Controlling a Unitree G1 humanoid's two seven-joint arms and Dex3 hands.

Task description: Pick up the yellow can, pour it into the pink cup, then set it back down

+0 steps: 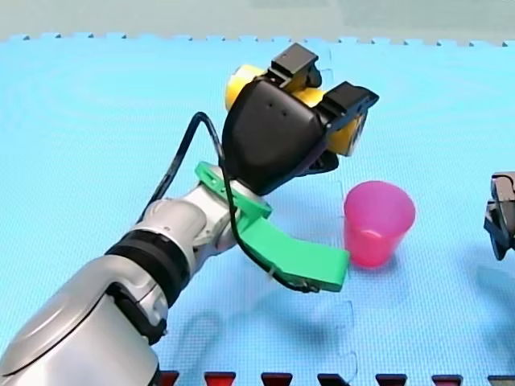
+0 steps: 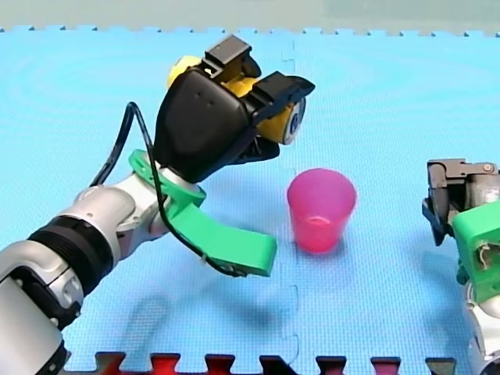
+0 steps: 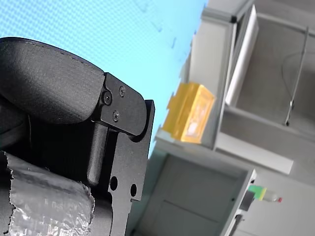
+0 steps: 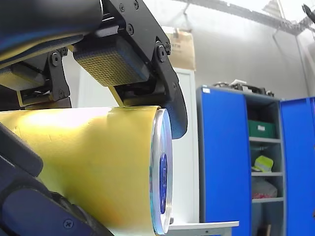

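Observation:
My left hand [image 1: 310, 100] is shut on the yellow can [image 1: 344, 133] and holds it lying on its side in the air, up and to the left of the pink cup [image 1: 378, 223]. The can's silver end [image 2: 294, 121] faces right, above and a little short of the cup's rim. The cup stands upright on the blue mat. In the second wrist view the yellow can [image 4: 88, 162] lies between black fingers, one ribbed pad [image 4: 110, 61] standing clear of its side. My right hand [image 2: 457, 203] hangs low over the mat at the right edge, well clear of the cup.
The blue foam mat [image 1: 96, 121] covers the whole work surface, with a puzzle-cut far edge. Red tiles [image 2: 234, 366] line the near edge. A black cable [image 1: 181, 157] loops along my left forearm. In the first wrist view a yellow box [image 3: 189, 113] sits on a grey ledge.

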